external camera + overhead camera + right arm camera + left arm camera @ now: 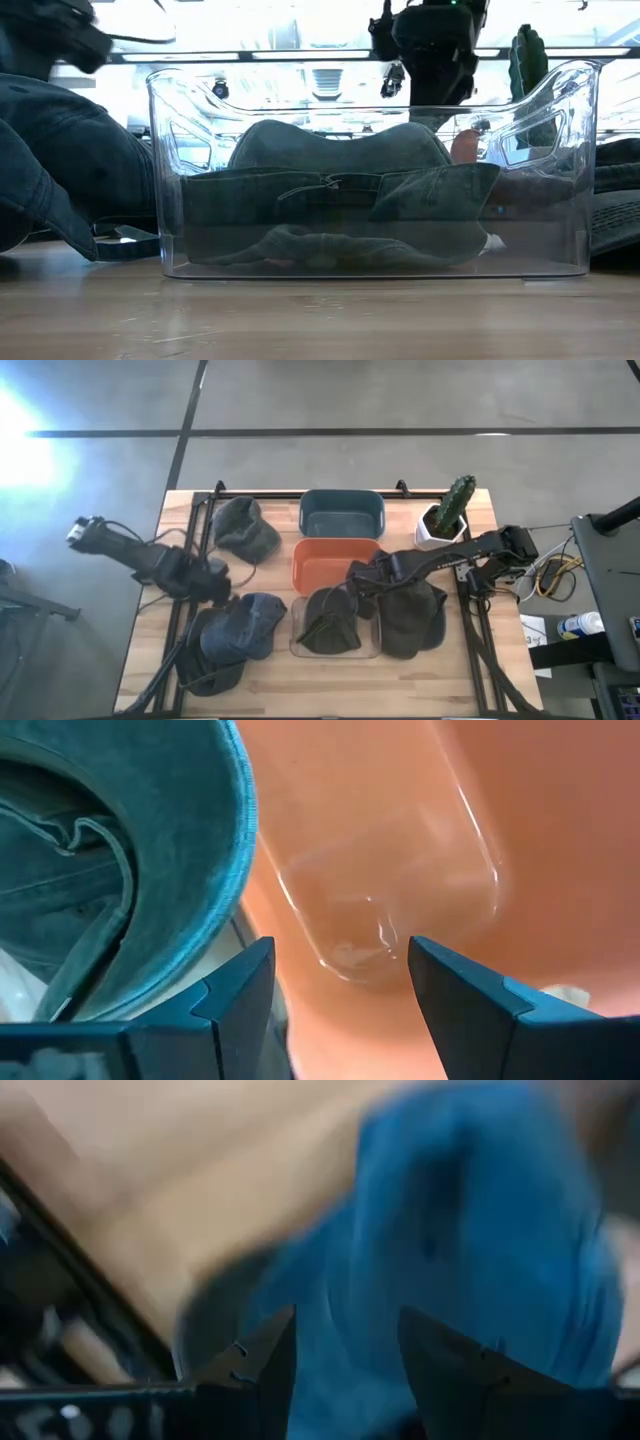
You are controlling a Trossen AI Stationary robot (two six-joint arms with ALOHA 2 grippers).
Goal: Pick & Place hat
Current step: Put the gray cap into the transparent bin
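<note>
A blue denim hat (pixel 247 625) lies at the table's left near side, partly over a darker hat (pixel 212 665). My left gripper (pixel 216 582) hovers open at the blue hat's far left edge, and the blue cloth (pixel 450 1230) fills its wrist view beyond the fingers. A dark green hat (pixel 330 625) lies inside a clear bin (pixel 296 650); in the low view this hat (pixel 340 195) rests on the bin's floor. My right gripper (pixel 340 970) is open above the clear bin's far right corner (pixel 400 920), beside the green hat's brim (pixel 215 840). My left gripper stands open over the blue hat (pixel 340 1280), coming from the far left and slanting down. Whether its fingers touch the cloth I cannot tell.
An orange bin (pixel 300 565) and a teal bin (pixel 342 500) sit behind the clear one. A grey-green hat (pixel 245 530) lies far left, and a dark hat (pixel 412 622) lies right of the clear bin. A cactus in a white pot (pixel 446 515) stands at the far right.
</note>
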